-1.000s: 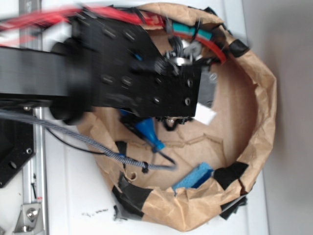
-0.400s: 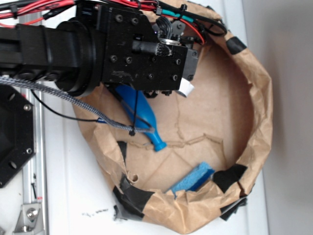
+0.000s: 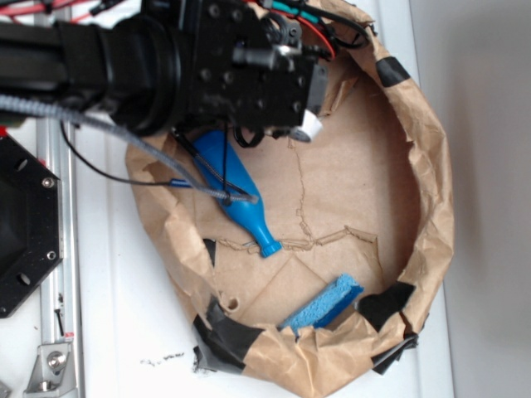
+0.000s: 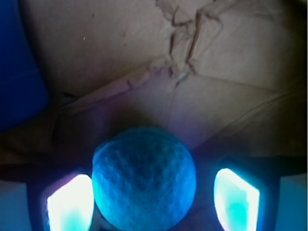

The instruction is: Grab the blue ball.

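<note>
The blue ball [image 4: 143, 178] is a rough teal ball resting on brown paper. In the wrist view it sits between my two glowing pads. My gripper [image 4: 153, 199] is open around it: the left pad [image 4: 70, 204] is right at the ball and the right pad [image 4: 236, 199] stands a little apart from it. In the exterior view the gripper [image 3: 305, 124] is low at the upper left of the paper bowl, and its black body hides the ball.
A bright-blue bottle-shaped pin [image 3: 236, 186] lies just beside the gripper and shows at the left edge of the wrist view [image 4: 17, 72]. A light-blue sponge [image 3: 323, 303] lies at the bowl's lower rim. The crumpled paper wall [image 3: 431, 166] rings the area. Cables hang over the pin.
The arm has moved toward the top of the exterior view, uncovering more of the blue pin. The pin and the sponge have stayed in place.
</note>
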You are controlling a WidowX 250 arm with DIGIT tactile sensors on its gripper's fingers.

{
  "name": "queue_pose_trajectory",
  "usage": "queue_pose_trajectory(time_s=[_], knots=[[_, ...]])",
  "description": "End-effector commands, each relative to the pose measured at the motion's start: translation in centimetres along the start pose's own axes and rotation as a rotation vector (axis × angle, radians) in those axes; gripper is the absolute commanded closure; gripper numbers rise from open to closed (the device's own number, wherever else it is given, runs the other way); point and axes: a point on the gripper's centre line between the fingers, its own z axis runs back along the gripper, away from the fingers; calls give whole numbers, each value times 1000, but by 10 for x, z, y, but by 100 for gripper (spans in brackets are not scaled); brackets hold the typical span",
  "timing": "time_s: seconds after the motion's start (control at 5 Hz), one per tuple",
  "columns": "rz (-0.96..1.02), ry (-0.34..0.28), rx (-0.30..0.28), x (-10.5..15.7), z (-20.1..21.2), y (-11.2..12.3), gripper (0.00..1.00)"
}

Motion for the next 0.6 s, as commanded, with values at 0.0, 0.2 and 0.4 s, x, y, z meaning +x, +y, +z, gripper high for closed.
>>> queue_pose_trajectory(time_s=[0.0,0.2,0.4], knots=[[20,24,13,-3,2,6,0],[23,50,-9,8,-13,4,100],[12,92,-1,14,-22,2,100]])
